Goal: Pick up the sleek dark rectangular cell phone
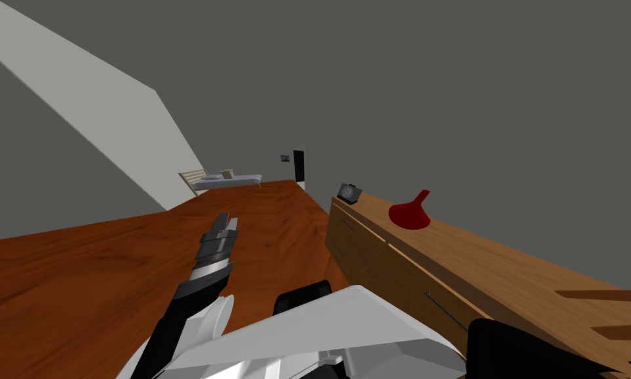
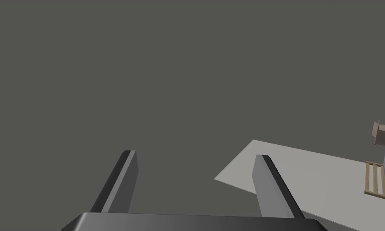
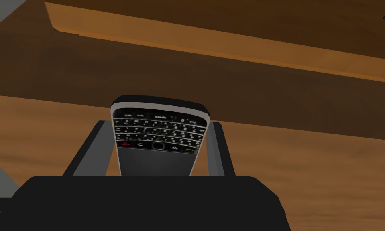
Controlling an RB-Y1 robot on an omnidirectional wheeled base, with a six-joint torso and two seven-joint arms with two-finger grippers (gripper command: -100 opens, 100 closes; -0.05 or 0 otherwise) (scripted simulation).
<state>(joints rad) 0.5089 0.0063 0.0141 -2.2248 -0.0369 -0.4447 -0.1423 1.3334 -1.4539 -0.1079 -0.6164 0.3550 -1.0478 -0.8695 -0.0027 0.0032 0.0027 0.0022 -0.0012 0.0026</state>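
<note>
Firmly clamped: right gripper (image 3: 158, 123) blades press both long sides of the dark cell phone (image 3: 160, 138), its keypad end jutting past the fingertips. Beyond the tips lies the wooden dresser (image 3: 308, 180). Left gripper (image 2: 195, 155) blades spread apart, nothing between, above the reddish floor (image 1: 77, 276).

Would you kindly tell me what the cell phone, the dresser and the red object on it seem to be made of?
The cell phone looks like dark smooth plastic with a pale, metal-looking rim. The dresser looks like matte wood, by its visible grain. The red object is smooth and uniformly red; perhaps plastic, unclear.
</note>
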